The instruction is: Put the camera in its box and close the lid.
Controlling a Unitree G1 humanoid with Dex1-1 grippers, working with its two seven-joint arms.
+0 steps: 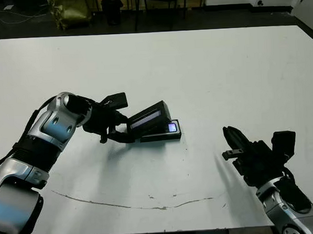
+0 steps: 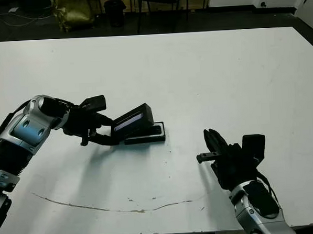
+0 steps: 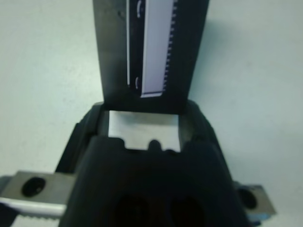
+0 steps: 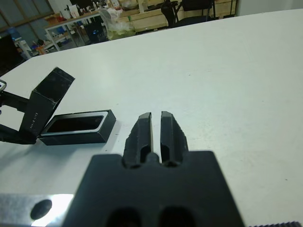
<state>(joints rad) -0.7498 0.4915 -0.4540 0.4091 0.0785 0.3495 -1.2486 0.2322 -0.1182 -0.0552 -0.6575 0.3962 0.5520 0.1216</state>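
Note:
My left gripper (image 1: pixel 125 125) is shut on the left end of the lid (image 1: pixel 148 117). The lid is black with a glossy bluish-grey strip and is held tilted, its right end raised over the box (image 1: pixel 160 138). The strip shows at the top of the left wrist view on the lid (image 3: pixel 151 47). The shallow black box lies flat on the table just under and to the right of the lid. Inside it lies the camera (image 1: pixel 172 127), showing its bluish patch. The right wrist view shows the box (image 4: pixel 75 137) from the side with a dark inside. My right gripper (image 1: pixel 230 132) is shut and empty, well to the right near the front.
A thin dark line (image 1: pixel 124 205) runs across the white table (image 1: pixel 206 67) near its front edge. Beyond the far edge stand chair legs and a yellow-green bag (image 1: pixel 69 9). Bare table lies between the box and my right gripper.

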